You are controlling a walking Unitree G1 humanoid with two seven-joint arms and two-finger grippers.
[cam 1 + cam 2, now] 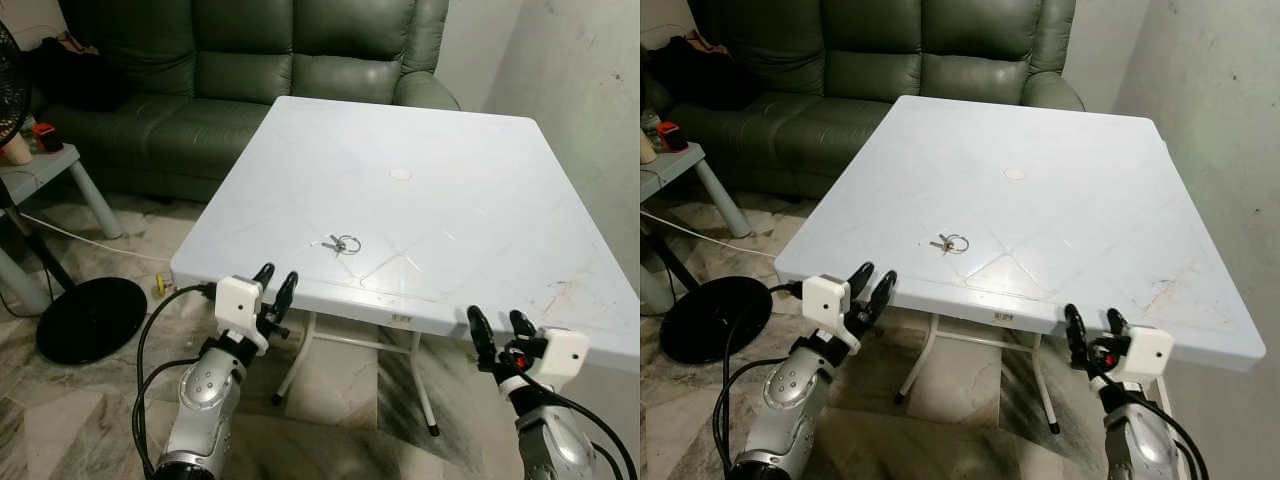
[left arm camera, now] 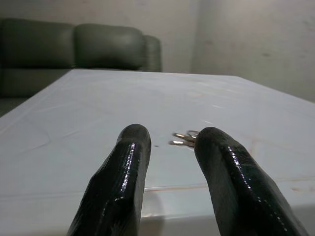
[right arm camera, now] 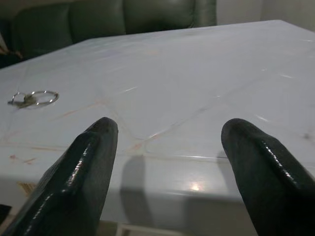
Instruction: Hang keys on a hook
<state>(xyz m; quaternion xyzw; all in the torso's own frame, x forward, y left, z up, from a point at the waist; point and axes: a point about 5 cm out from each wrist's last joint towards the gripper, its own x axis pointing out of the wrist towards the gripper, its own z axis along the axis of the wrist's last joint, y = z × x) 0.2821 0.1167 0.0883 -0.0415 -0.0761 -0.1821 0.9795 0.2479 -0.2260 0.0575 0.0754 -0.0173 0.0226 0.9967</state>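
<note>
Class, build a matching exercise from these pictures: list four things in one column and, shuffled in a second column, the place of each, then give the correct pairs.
Things:
1. keys
2. left gripper
3. right gripper
4. sofa

Places:
A. beyond the table's far edge
B. at the table's near edge, toward its right corner
C. lying on the white table, near its front edge
D. just off the table's near left corner

Pairs: 1-C, 2-D, 3-B, 4-A

keys on table, sofa behind
</note>
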